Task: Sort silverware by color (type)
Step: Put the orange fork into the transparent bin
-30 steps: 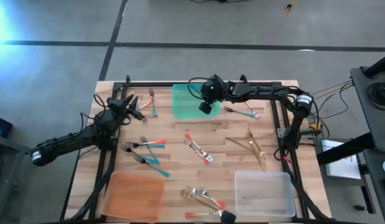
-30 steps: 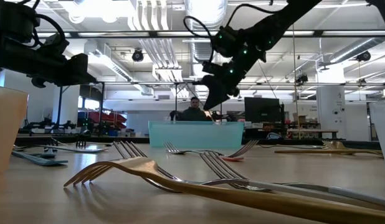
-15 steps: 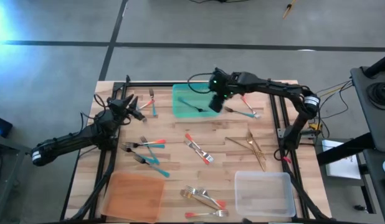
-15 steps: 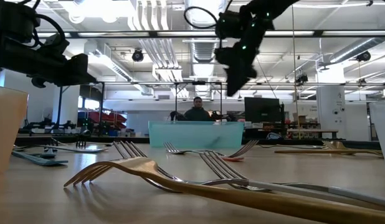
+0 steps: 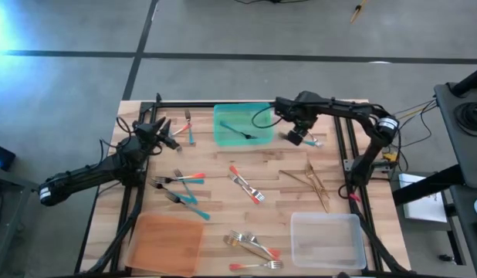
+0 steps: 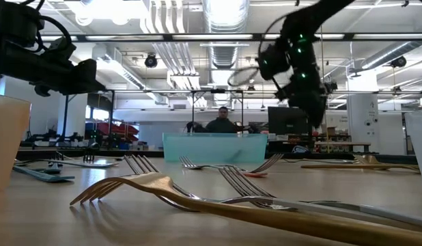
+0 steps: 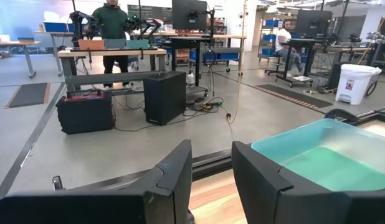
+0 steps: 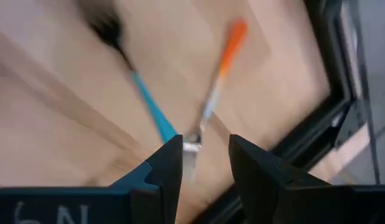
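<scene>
My right gripper (image 5: pixel 296 139) (image 8: pixel 205 163) hangs open over the table's far right, pointing down. Under it a teal-handled fork (image 8: pixel 149 104) and an orange-handled fork (image 8: pixel 225 55) lie flat on the wood. A dark fork (image 5: pixel 240 132) lies in the teal tray (image 5: pixel 223 116). More silverware lies flat across the table: teal and coral forks (image 5: pixel 181 181) at the left, a coral one (image 5: pixel 246 186) in the middle, gold ones (image 5: pixel 313 182) at the right, and more (image 5: pixel 251 244) near the front edge. My left gripper (image 5: pixel 170 137) (image 7: pixel 211 171) waits open at the far left, pointing level.
An orange tray (image 5: pixel 169 241) sits at the front left and a clear tray (image 5: pixel 328 241) at the front right. A black frame (image 5: pixel 343 147) runs around the table. One person stands at a bench and another sits in the room beyond.
My right gripper has swung from above the teal tray toward the table's right edge and tipped from slanting to pointing down. The dark fork that was with it over the tray now lies in the tray.
</scene>
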You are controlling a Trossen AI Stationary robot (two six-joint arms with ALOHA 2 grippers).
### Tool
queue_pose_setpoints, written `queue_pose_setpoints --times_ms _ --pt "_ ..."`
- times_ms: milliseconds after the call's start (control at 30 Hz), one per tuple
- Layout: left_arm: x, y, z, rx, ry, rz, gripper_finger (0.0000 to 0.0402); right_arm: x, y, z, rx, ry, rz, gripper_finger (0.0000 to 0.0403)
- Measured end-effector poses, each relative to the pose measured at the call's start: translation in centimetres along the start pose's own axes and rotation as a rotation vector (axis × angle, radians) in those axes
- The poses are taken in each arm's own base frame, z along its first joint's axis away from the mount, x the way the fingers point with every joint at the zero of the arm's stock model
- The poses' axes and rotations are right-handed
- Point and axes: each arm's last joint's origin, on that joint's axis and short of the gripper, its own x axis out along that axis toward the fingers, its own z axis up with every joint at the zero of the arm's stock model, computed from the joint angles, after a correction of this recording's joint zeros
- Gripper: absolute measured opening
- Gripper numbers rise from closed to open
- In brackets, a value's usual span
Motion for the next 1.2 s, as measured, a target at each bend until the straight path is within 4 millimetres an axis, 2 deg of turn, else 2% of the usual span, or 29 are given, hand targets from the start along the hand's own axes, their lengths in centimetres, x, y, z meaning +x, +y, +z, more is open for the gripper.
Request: queue_pose_setpoints --times_ms 133,233,333,467,867,1200 --pt "0.0 0.0 0.0 0.0 0.0 0.0 0.0097 2.5 -2.3 -0.6 0.078 0.083 0.008 0.0114" --pt "0.0 0.0 0.0 0.0 0.0 0.0 0.0097 4.1 -3.6 -0.9 0.136 0.105 0.098 0.0111" --pt "0.0 0.0 0.0 0.0 0.0 0.0 0.0098 5.5 -4.3 -1.0 0.173 0.097 0.198 0.0112" --pt "0.0 0.0 0.0 0.0 0.0 0.0 0.0098 6.8 -4.6 -1.3 0.195 0.083 0.213 0.0117" --pt "0.0 0.0 0.0 0.0 0.0 0.0 0.0098 7.9 -4.3 -1.4 0.193 0.055 0.223 0.0148" --pt "0.0 0.0 0.0 0.0 0.0 0.0 0.0098 8.5 -4.1 -1.2 0.204 0.004 0.228 0.014"
